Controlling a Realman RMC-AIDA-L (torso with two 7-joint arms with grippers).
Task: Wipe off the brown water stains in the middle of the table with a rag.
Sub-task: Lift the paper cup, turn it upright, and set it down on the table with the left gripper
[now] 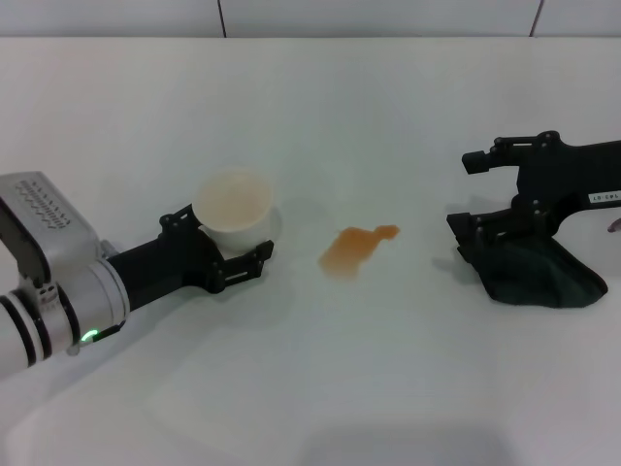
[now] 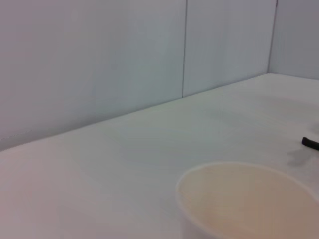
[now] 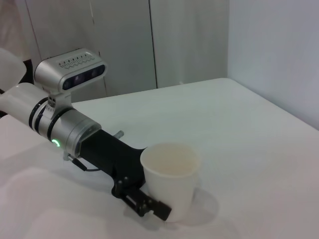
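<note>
You see the white bench from above, with the brown stain near its middle: a small orange-brown blotch with a narrow tail that points to the right and a little far. To the right of the stain, well apart from it, the dark rag lies in a lumpy bunch on the bench. The right gripper is just above the left part of the rag. Its jaws are apart, the far one free in the air and the near one low at the cloth; you cannot tell if it touches. To the left of the stain stands a white paper cup, upright. The left gripper is at the bench level and its jaws are clamped on the lower part of the cup, one on each side. The cup is near the stain but not touching it.
</note>
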